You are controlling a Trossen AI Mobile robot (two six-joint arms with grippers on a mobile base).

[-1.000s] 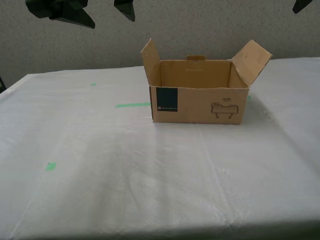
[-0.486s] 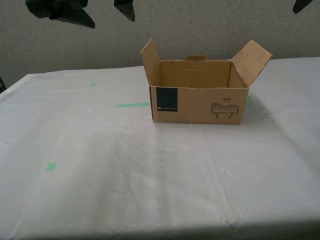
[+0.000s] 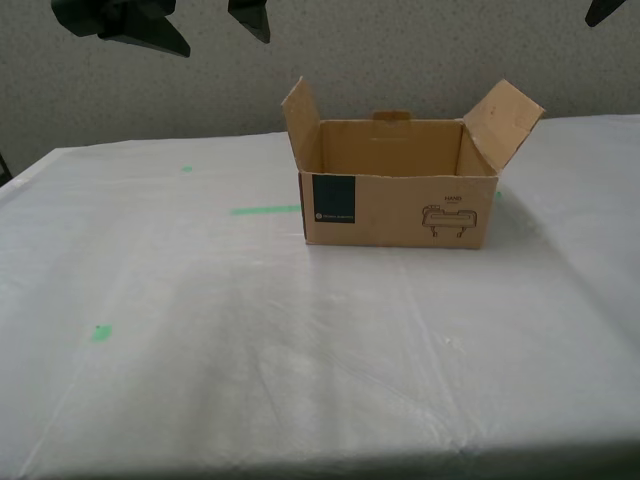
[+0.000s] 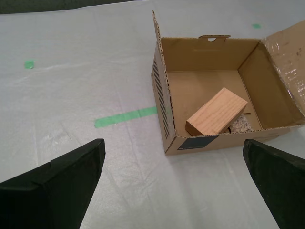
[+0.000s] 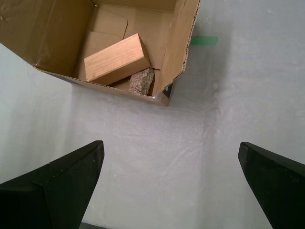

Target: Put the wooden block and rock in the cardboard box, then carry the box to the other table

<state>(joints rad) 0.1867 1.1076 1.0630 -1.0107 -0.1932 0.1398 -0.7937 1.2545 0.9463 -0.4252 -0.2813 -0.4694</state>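
Observation:
The cardboard box (image 3: 400,210) stands open on the other table (image 3: 300,350), flaps up. Inside it the wooden block (image 4: 217,112) leans tilted on the rock (image 4: 240,125), which is partly hidden under it. In the first wrist view the wooden block (image 5: 116,59) and rock (image 5: 141,81) lie in a corner of the cardboard box (image 5: 178,43). My second gripper (image 4: 173,148) is open and empty, above the table beside the cardboard box (image 4: 162,90). My first gripper (image 5: 170,145) is also open and empty, above the sheet near a box corner.
A green tape strip (image 3: 265,210) lies on the sheet toward the exterior view's left of the box, with a small green mark (image 3: 100,332) nearer the front. Dark gripper parts (image 3: 130,25) hang at the exterior view's top edge. A grey wall (image 3: 400,50) rises behind the table.

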